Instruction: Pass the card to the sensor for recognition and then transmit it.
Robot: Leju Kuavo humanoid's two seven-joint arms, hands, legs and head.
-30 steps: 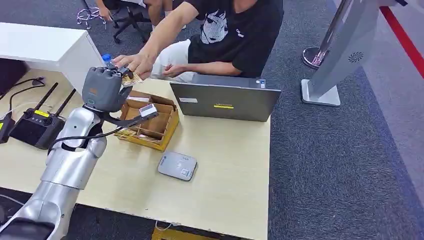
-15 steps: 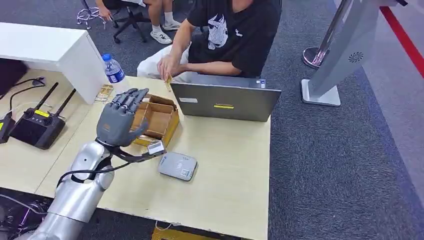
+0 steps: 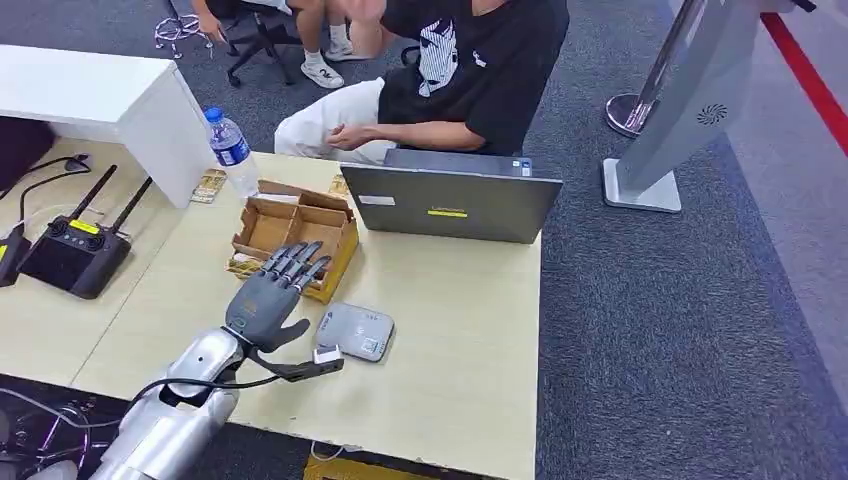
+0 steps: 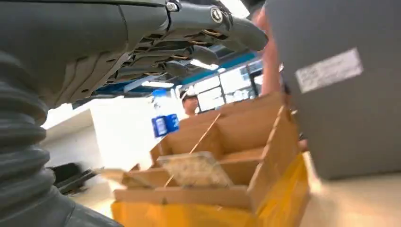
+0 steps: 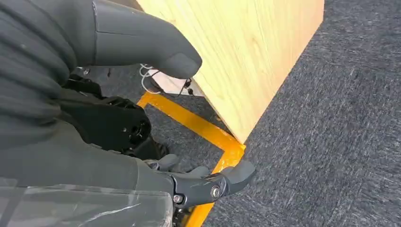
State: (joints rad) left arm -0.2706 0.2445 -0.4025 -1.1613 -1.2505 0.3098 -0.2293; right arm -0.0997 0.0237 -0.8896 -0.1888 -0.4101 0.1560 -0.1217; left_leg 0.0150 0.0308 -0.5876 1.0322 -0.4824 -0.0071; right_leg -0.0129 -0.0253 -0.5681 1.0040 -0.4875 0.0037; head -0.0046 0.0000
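Note:
My left hand (image 3: pixel 268 303) hovers low over the table with its fingers spread and nothing in it, just left of the grey sensor pad (image 3: pixel 355 332). Its fingers (image 4: pixel 189 42) stretch toward the cardboard divider box (image 3: pixel 296 236), where a yellowish card (image 4: pixel 194 169) rests on a partition in the left wrist view. Another yellowish card (image 3: pixel 339 186) lies on the table by the laptop's corner. A further one (image 3: pixel 209 186) lies beside the water bottle (image 3: pixel 230 150). My right hand (image 5: pixel 85 142) hangs beside the table's end, empty, with its fingers loose.
A person in a black shirt (image 3: pixel 480 70) sits behind the grey laptop (image 3: pixel 450 203), one hand in the lap. A black remote controller (image 3: pixel 75 255) with cables lies at the table's left. A white cabinet (image 3: pixel 100 95) and a kiosk stand (image 3: pixel 680 110) flank the table.
The person took the card from my raised left hand and drew back. My left hand then opened and came down and back to beside the sensor pad.

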